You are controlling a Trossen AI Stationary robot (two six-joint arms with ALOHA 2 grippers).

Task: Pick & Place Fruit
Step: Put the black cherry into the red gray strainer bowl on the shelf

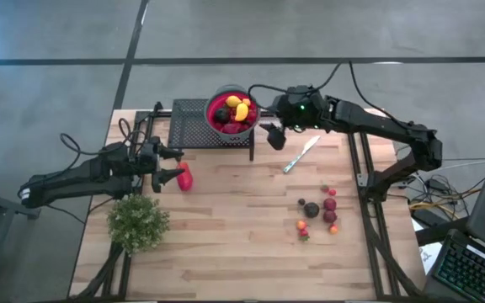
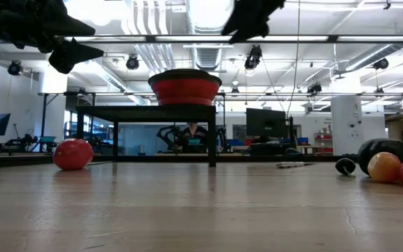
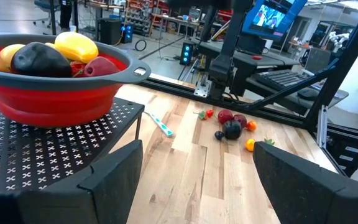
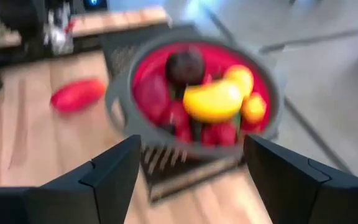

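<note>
Loose fruit (image 1: 318, 211) clustered on the bare wood at the table's right-hand part — small red, orange and dark maroon pieces, close together, some touching, well apart from the bowl. No clear long axis to any of them; rounded, so approachable from any side. Lying between the right arm's base and the table's middle, nearer the right gripper (image 1: 273, 135) than the left. Right gripper poised just beside the bowl's rim, above the table, jaws spread wide and empty; cluster lying toward the robot's side from it, past the silver knife (image 1: 301, 155). Judged next: a swing of that gripper back over the knife and down onto one piece of the cluster.

Larger red piece (image 1: 184, 178) alone on the wood at the left, elongated, long axis running roughly away from the robot. Left gripper (image 1: 173, 164) well above it, jaws wide, holding nothing — plainly the nearer arm for that one.

Red bowl (image 1: 221, 124) with grey rim sitting on a black mesh stand (image 1: 188, 122) at the table's far edge. Inside: yellow, red and dark pieces heaped together, filling it to about rim level. Bushy green plant (image 1: 138, 222) near the left front, clear of both paths.
</note>
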